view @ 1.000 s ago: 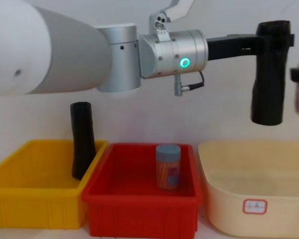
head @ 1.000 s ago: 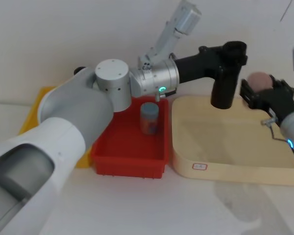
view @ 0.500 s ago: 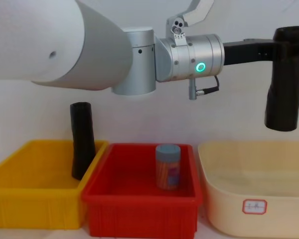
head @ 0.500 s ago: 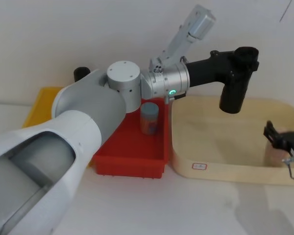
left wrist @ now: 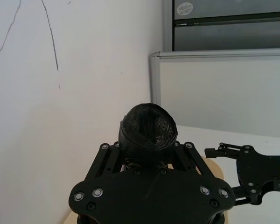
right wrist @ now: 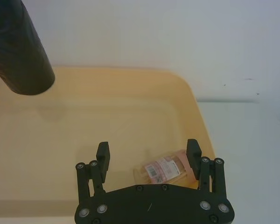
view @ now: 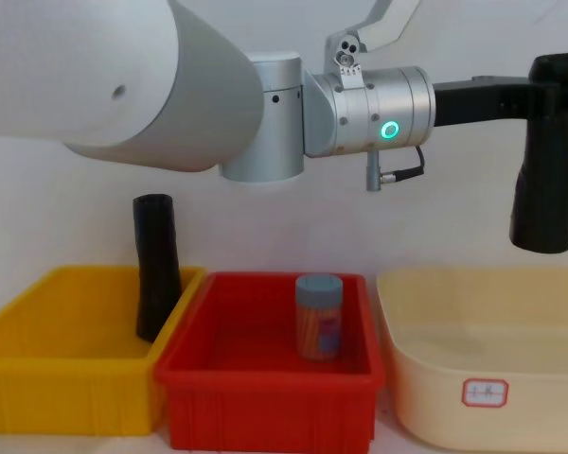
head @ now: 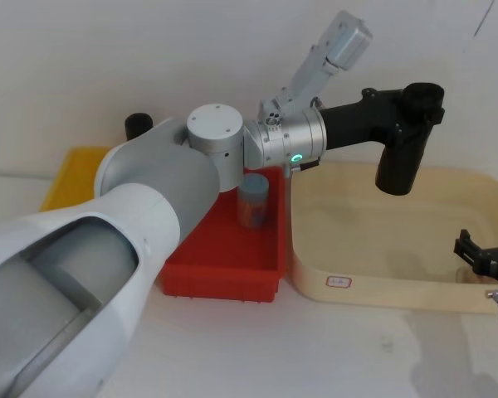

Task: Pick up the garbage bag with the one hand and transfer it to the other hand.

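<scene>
The garbage bag (head: 401, 157), a thick black roll, hangs upright above the beige tub (head: 373, 294). My left gripper (head: 415, 95), on the green-ringed arm, is shut on its upper end. From the chest the garbage bag (view: 547, 189) hangs at the right edge, clear of the tub's rim. The left wrist view looks along the roll's crumpled end (left wrist: 148, 128). My right gripper (head: 481, 259) is low at the tub's right front, open and apart from the bag. Its open fingers (right wrist: 102, 154) frame a labelled jar (right wrist: 165, 170) lying on the tub floor, with the bag's lower end (right wrist: 18, 56) farther off.
A red bin (view: 265, 402) left of the tub holds an upright blue-lidded jar (view: 319, 317). A yellow bin (view: 57, 397) farther left holds a slimmer black tube (view: 157, 265) leaning at its right wall. A white wall stands close behind.
My left arm carried the bag slightly right over the tub. My right gripper dropped from beside the bag to the tub's front right and let go of the jar it held.
</scene>
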Controlling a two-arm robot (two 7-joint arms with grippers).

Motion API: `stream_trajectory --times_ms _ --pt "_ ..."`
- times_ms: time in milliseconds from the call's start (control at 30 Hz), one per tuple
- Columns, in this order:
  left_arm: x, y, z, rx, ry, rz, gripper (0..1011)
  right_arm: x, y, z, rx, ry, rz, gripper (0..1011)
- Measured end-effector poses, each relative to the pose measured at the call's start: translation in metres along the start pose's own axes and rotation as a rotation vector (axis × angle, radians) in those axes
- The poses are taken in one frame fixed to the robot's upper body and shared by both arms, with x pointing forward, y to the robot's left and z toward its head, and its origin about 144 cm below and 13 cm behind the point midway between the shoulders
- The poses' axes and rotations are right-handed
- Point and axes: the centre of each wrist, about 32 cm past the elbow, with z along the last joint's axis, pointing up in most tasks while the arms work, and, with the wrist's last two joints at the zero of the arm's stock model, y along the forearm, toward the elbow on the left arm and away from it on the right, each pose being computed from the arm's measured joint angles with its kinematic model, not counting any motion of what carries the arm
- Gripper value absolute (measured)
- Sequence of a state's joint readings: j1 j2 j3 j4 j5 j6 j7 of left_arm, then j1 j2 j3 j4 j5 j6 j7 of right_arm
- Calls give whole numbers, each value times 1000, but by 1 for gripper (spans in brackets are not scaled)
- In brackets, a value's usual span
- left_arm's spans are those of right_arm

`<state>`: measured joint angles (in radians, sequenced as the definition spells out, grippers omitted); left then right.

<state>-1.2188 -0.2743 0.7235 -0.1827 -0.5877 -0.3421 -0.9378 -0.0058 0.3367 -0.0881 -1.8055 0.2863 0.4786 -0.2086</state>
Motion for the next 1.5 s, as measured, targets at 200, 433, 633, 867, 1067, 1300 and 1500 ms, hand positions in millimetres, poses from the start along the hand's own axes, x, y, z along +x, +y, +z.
stream_trajectory --times_ms 200,433,633,867,1067,1300,1500 --pt "0 -1 0 1 -1 -2 375 -1 -5 5 47 -10 22 999" --pt "-1 -1 0 2 -1 -3 375 -4 -14 14 123 -29 68 1000" --pt "-1 -2 0 2 -2 -3 375 -5 -20 25 191 -44 129 1000" --pt "-1 -2 0 3 -2 -4 375 -7 -14 38 235 -52 217 1000" --pt "-1 -2 0 3 -2 -4 375 -10 2 47 235 -53 291 999" --pt "-1 -2 0 3 -3 -5 375 -11 20 51 211 -40 342 1000" --pt "-1 -2 0 3 -2 -5 375 -11 31 53 200 -20 374 999"
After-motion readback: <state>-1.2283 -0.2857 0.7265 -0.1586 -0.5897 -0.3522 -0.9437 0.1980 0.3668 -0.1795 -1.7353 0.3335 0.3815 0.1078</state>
